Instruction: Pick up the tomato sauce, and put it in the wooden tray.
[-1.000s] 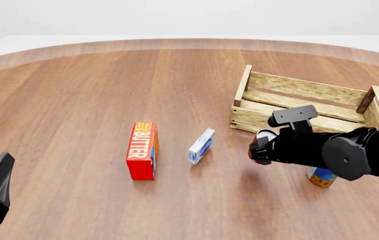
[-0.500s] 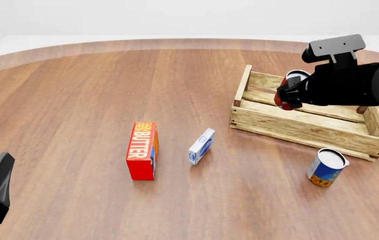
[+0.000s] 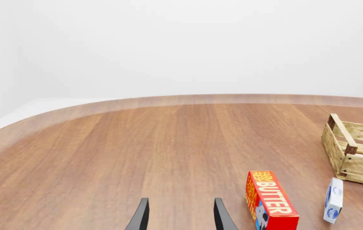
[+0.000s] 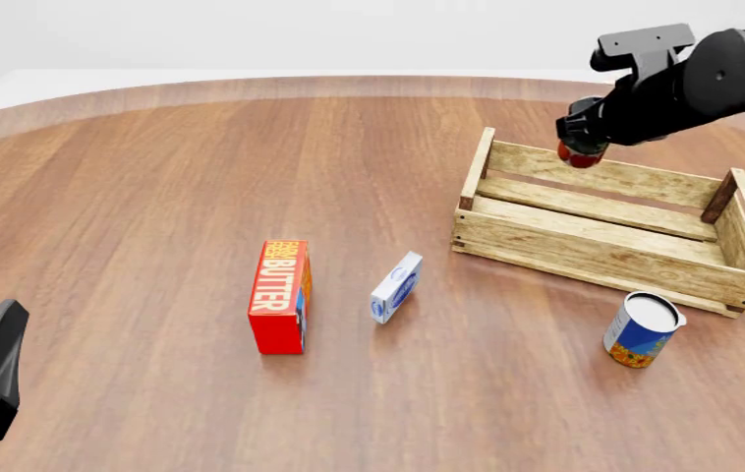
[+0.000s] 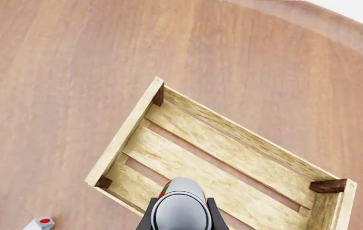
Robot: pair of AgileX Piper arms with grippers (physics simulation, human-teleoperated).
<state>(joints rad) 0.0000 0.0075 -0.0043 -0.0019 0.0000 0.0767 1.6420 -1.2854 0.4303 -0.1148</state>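
While aloft, tomato sauce (image 5: pixel 180 203) above wooden tray (image 5: pixel 245 143)

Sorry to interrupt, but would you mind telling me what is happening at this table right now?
The right pincer holds the tomato sauce in the air above the wooden tray, which has nothing in it yet. The left pincer is open and idle near the butter box. A larger can stands in front of the tray.

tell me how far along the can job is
Done: the right gripper has the tomato sauce can lifted off the table. In hand: it hangs high over the wooden crate, which holds nothing yet. Left: lower the can inside and let go. The left gripper sits open near the butter box.
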